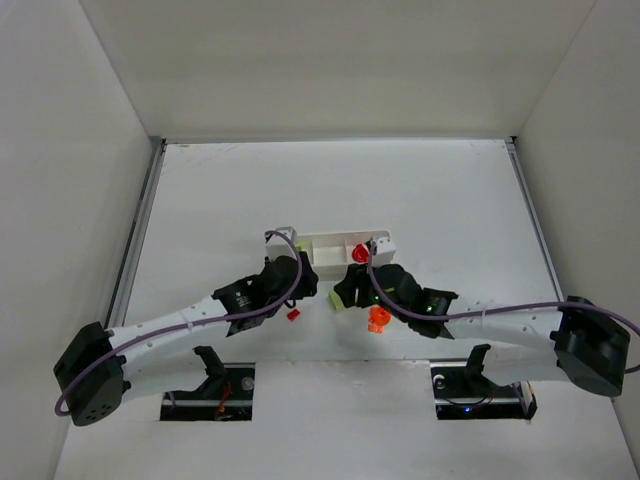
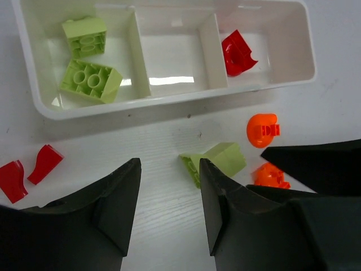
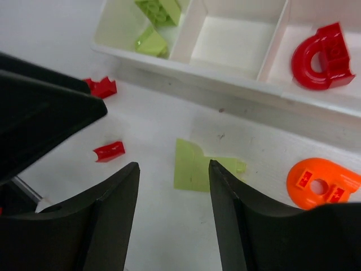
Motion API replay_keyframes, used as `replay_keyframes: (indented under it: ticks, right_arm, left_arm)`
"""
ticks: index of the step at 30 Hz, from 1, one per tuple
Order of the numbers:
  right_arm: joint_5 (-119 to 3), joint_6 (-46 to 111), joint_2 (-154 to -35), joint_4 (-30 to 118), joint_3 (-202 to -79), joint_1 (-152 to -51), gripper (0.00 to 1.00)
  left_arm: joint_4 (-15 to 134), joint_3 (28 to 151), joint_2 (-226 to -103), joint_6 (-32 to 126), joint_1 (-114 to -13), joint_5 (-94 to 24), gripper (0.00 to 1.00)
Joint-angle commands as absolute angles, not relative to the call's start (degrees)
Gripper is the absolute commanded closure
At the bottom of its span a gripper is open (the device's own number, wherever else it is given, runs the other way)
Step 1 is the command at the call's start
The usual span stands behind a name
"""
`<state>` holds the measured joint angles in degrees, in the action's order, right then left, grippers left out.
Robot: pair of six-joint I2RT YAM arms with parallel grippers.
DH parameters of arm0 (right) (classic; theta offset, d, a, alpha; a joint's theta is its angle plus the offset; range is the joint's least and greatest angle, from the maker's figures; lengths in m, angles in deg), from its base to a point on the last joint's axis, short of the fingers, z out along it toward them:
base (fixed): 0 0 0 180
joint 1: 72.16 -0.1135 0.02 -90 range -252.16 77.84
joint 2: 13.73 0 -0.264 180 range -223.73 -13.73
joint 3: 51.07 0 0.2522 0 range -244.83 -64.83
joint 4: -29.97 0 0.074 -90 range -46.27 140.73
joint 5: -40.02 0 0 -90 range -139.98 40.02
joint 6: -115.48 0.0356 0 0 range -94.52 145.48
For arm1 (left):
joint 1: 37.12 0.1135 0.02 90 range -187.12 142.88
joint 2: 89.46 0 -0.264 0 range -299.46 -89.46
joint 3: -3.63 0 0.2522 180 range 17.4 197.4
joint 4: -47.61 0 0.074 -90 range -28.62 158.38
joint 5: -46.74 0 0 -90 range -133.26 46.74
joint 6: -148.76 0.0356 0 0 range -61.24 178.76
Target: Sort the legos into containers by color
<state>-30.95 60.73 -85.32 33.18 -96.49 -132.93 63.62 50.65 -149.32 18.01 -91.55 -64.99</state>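
Note:
The white tray (image 1: pixel 327 239) lies at the table's middle, its three compartments side by side. In the left wrist view its left compartment (image 2: pixel 51 96) holds two yellow-green bricks (image 2: pixel 90 82), the middle one is empty and the right one holds a red brick (image 2: pixel 237 52). A loose yellow-green brick (image 2: pixel 217 161) lies on the table just past my open left gripper (image 2: pixel 169 164). My right gripper (image 3: pixel 173 165) is open and empty right over the same brick (image 3: pixel 194 164). Two orange bricks (image 2: pixel 262 130) lie to its right. Two red bricks (image 2: pixel 45 162) lie to its left.
Both arms meet just in front of the tray, left gripper (image 1: pixel 305 285) and right gripper (image 1: pixel 345 290) almost touching. A loose red brick (image 1: pixel 293 314) and an orange brick (image 1: pixel 378 318) lie under them. White walls enclose the table on three sides.

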Motion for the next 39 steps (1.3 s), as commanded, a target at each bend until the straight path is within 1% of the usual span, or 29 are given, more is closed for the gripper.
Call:
replay_keyframes:
  ticks: [1, 5, 13, 22, 26, 29, 33, 36, 39]
  right_arm:
    - [-30.7, 61.2, -82.2, 34.8, -95.1, -130.8, 0.38]
    - [-31.2, 62.8, -85.1, 37.1, -95.8, -130.0, 0.33]
    - [-37.5, 65.6, -91.5, 29.9, -96.2, -130.4, 0.36]
    - [-39.9, 69.6, -92.5, 27.6, -96.9, -136.7, 0.36]
    - [-35.2, 63.7, -90.6, 29.3, -96.8, -137.9, 0.34]
    - [-31.2, 59.3, -89.5, 34.9, -97.4, -138.0, 0.27]
    - [-29.3, 53.6, -91.2, 37.0, -98.6, -139.3, 0.21]
    - [-28.2, 51.9, -94.7, 36.5, -100.7, -140.3, 0.21]
    - [-27.1, 49.0, -99.2, 34.8, -102.9, -140.5, 0.25]
  left_arm:
    - [65.0, 48.3, -147.7, 14.0, -91.3, -66.6, 0.57]
    - [64.2, 48.1, -147.8, 13.6, -91.2, -66.0, 0.58]
    - [64.4, 46.0, -145.0, 13.2, -91.7, -66.6, 0.58]
    - [64.7, 44.2, -140.7, 13.0, -89.1, -66.4, 0.59]
    - [65.4, 44.6, -140.3, 13.9, -88.6, -66.5, 0.59]
    - [66.1, 44.5, -139.6, 14.0, -87.6, -66.1, 0.59]
    - [65.9, 44.2, -139.6, 14.2, -87.2, -65.9, 0.58]
    - [66.3, 45.2, -140.7, 14.3, -86.9, -64.7, 0.58]
    - [66.4, 45.4, -140.7, 13.7, -87.4, -63.6, 0.56]
